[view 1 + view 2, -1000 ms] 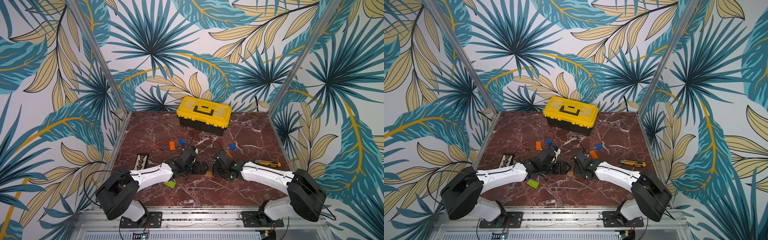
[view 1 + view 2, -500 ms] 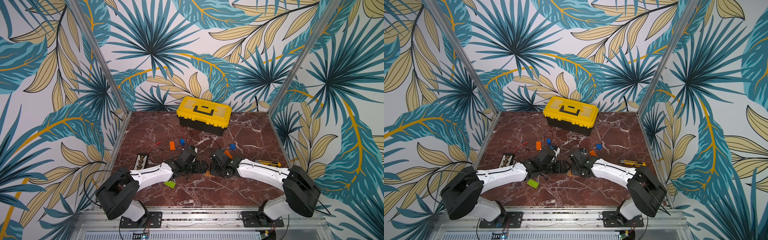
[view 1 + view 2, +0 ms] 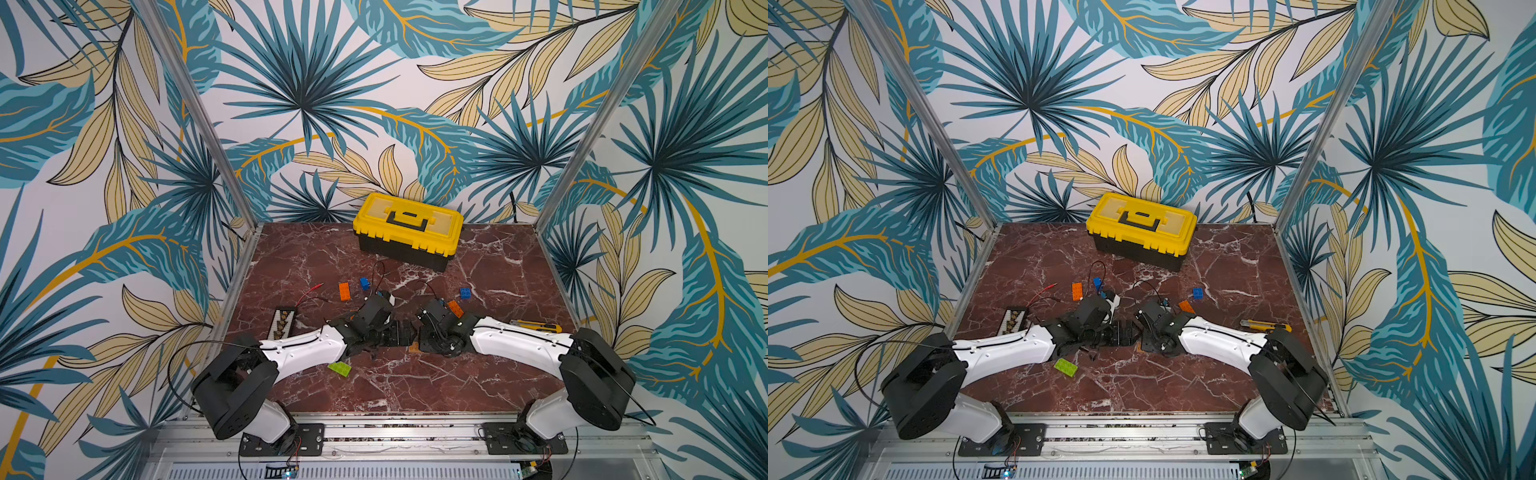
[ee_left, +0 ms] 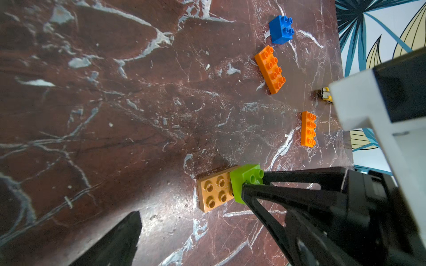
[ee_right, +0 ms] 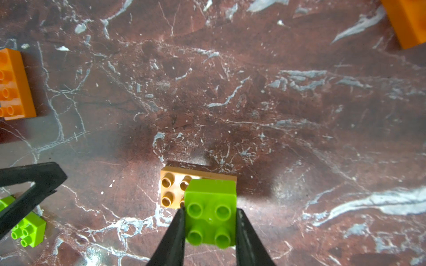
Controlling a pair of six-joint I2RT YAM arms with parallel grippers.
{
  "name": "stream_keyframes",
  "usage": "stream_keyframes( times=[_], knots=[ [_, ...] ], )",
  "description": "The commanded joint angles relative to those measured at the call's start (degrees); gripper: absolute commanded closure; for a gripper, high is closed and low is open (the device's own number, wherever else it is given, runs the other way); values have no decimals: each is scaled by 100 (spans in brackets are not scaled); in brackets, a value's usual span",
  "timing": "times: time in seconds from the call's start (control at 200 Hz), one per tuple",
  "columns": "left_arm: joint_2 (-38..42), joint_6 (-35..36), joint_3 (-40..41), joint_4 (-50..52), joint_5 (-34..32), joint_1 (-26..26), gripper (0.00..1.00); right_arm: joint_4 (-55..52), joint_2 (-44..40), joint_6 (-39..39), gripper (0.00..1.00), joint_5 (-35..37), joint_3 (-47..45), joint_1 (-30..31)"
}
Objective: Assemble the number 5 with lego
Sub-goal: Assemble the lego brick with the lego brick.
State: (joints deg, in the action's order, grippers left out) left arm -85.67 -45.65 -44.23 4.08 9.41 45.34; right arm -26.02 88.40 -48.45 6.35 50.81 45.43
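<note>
My right gripper (image 5: 209, 210) is shut on a small lime green lego brick (image 5: 211, 211), one finger on each side of it. That brick sits over one end of a tan brick (image 5: 171, 188) lying on the marble floor (image 5: 253, 92); the left wrist view shows the same green brick (image 4: 246, 180) on the tan one (image 4: 213, 194). My left gripper (image 3: 402, 334) stands open just beside them, holding nothing, with both fingers (image 4: 125, 239) showing. Loose on the floor are orange bricks (image 3: 344, 291) (image 3: 455, 308), blue bricks (image 3: 365, 283) (image 3: 465, 293) and a longer lime green brick (image 3: 339, 368).
A yellow-and-black toolbox (image 3: 407, 230) stands at the back. A utility knife (image 3: 536, 327) lies at the right, behind my right arm. A strip of connectors (image 3: 283, 322) with red leads (image 3: 316, 289) lies at the left. Both arms meet low over the floor's middle.
My right gripper has shifted a little to the left with the green brick, closer to the left gripper. The left arm has not moved.
</note>
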Motion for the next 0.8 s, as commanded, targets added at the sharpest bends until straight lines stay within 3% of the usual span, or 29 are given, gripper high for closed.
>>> stream_keyframes(
  times=[0.0,0.791],
  knots=[
    [85,-14,-108,-35,-121,21,0,-188,129,-51,74,-1,69,27],
    [226,-111,-43,128,-361,17,0,-597,571,217,74,-70,105,27]
  ],
)
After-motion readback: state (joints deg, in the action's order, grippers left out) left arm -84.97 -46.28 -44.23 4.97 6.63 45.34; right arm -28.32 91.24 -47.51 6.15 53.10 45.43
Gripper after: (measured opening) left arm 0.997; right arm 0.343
